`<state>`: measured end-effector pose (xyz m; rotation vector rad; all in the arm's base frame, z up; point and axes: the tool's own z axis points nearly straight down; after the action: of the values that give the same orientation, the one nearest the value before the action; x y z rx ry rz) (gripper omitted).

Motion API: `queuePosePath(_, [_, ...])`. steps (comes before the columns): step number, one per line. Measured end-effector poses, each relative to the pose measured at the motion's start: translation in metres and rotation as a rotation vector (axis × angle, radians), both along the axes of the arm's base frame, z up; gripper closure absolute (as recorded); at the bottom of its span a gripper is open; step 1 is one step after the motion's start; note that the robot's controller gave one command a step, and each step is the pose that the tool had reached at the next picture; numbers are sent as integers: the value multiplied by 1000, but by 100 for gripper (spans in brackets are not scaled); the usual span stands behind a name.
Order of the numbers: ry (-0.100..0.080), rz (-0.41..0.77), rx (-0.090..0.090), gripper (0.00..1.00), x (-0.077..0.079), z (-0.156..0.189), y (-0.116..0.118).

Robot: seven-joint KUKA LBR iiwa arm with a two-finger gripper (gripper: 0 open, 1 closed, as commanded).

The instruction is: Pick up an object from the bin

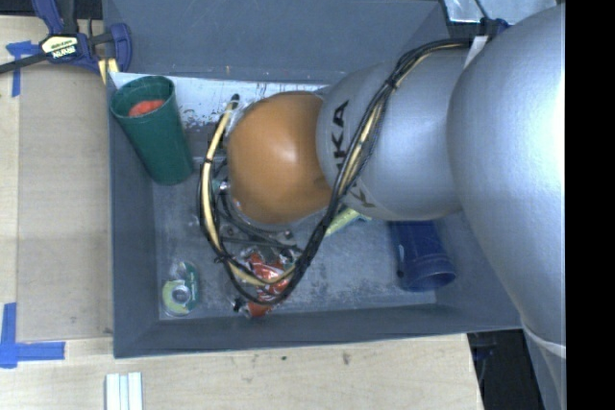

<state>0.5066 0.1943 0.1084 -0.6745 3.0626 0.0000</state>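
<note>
Grey bin (pixel 135 302): claw (pixel 252 256) low over red-orange item (pixel 265 281) nr front wall. Grasp step, imo. Claw open/closed: can't tell. Next: confirm grip, lift straight up.

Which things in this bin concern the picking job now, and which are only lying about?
In the job: the gripper, at the bin's front middle; the small red-orange thing under it; the grey bin.

Lying about: the green cup standing upright, back left; the blue cup, right; the small greenish ring, front left; the yellow-green piece mid-bin.
</note>
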Motion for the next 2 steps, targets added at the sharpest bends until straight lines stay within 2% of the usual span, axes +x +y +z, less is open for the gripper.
queuePosePath(1, [3,53,2,0,-8,5,-19])
queuePosePath(2, [1,-201,2,0,0,-16,-58])
